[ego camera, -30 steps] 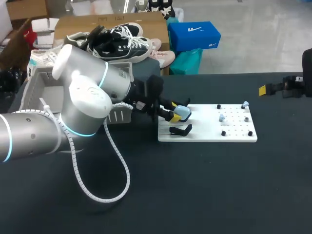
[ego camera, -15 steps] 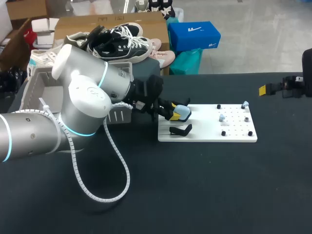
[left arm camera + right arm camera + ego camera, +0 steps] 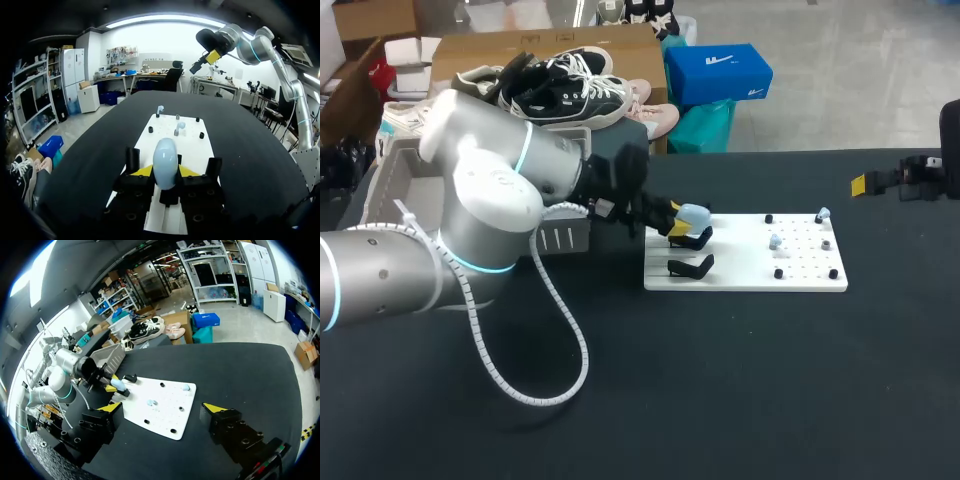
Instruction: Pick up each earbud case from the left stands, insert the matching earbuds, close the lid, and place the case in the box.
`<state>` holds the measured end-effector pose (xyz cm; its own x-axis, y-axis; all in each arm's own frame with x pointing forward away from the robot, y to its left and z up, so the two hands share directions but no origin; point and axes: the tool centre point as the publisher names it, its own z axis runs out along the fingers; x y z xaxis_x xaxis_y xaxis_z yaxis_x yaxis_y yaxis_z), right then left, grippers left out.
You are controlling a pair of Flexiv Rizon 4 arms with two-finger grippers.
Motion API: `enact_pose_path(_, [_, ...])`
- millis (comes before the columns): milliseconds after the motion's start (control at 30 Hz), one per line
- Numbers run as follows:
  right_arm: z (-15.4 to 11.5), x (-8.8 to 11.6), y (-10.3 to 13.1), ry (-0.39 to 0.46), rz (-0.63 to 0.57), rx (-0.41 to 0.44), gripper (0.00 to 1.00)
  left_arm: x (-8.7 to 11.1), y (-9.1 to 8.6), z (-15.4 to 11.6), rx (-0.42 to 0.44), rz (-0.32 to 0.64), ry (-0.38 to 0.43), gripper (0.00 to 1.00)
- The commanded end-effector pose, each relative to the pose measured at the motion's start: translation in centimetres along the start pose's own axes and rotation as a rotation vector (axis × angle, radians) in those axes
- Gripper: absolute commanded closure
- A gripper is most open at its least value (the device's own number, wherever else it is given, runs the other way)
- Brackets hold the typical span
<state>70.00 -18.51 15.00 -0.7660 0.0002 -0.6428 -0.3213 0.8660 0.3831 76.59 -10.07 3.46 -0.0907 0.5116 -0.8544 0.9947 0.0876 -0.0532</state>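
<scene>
The left claw (image 3: pixel 165 171) is clenched on a pale blue case (image 3: pixel 165 157), one yellow tip pressing each side. In the head view the case (image 3: pixel 694 214) sits just above the far stand (image 3: pixel 698 240), at the left end of a white board (image 3: pixel 750 272) on the black desk (image 3: pixel 720 380). I cannot tell whether it has fully cleared that stand. The near stand (image 3: pixel 690 267) is empty. Two small pale earbuds (image 3: pixel 775 241) stand on pegs toward the right of the board. The box (image 3: pixel 390 175) is at far left, behind the left arm. The right claw (image 3: pixel 165 412) is released and holds nothing, well apart beyond the board's right end.

Risks, as I judge them:
- The case is smooth and rounded and is held only by narrow tips, so it could slip or twist during a quick lift.
- If its underside catches the stand's prongs, the pull could drag the board and upset the earbuds.
- If the case turns in the grip, the lid may face the wrong way for opening.
- The earbuds are tiny, so the right claw could easily knock them off their pegs.
</scene>
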Motion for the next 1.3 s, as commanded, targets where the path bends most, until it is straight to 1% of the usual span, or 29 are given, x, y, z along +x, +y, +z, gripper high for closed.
enact_pose_path(33, [-0.7, -0.4, -0.5, -0.008, -0.006, 0.016, 0.0, -0.9, -0.4, -0.5, -0.002, 0.01, -0.029, 1.0])
enact_pose_path(67, [-1.3, -0.7, -0.9, -0.014, -0.016, 0.027, 0.0, -1.3, -0.5, -0.6, -0.009, 0.009, -0.041, 1.0])
enact_pose_path(133, [-1.9, -1.3, -1.0, -0.008, -0.046, 0.04, 0.0, -2.1, -0.7, -0.6, 0.001, 0.015, -0.046, 1.0])
enact_pose_path(200, [-1.8, -1.5, -0.8, 0.005, -0.074, 0.031, 0.0, -2.7, -0.7, -0.6, -0.012, 0.015, -0.058, 1.0])
enact_pose_path(367, [-0.2, -1.1, 0.7, 0.049, -0.139, -0.017, 0.0, -4.4, -0.8, 0.0, -0.033, 0.028, -0.078, 1.0])
enact_pose_path(467, [0.6, -0.7, 1.4, 0.054, -0.153, -0.05, 0.0, -5.4, -0.8, 0.4, -0.039, 0.029, -0.099, 1.0])
enact_pose_path(567, [1.6, -0.2, 2.0, 0.091, -0.18, -0.053, 0.0, -6.4, -0.8, 0.8, -0.049, 0.03, -0.114, 1.0])
enact_pose_path(667, [2.5, 0.1, 2.5, 0.114, -0.197, -0.073, 0.0, -7.4, -1.3, 1.2, -0.052, 0.044, -0.127, 1.0])
enact_pose_path(867, [4.2, 0.1, 3.9, 0.141, -0.232, -0.128, 0.0, -8.8, -2.3, 2.0, -0.066, 0.078, -0.146, 1.0])
enact_pose_path(1167, [6.1, -0.4, 5.3, 0.168, -0.276, -0.166, 0.0, -10.2, -2.6, 3.4, -0.045, 0.092, -0.16, 1.0])
enact_pose_path(1300, [6.9, -0.3, 5.7, 0.178, -0.282, -0.188, 0.0, -10.8, -3.4, 3.3, -0.03, 0.106, -0.189, 1.0])
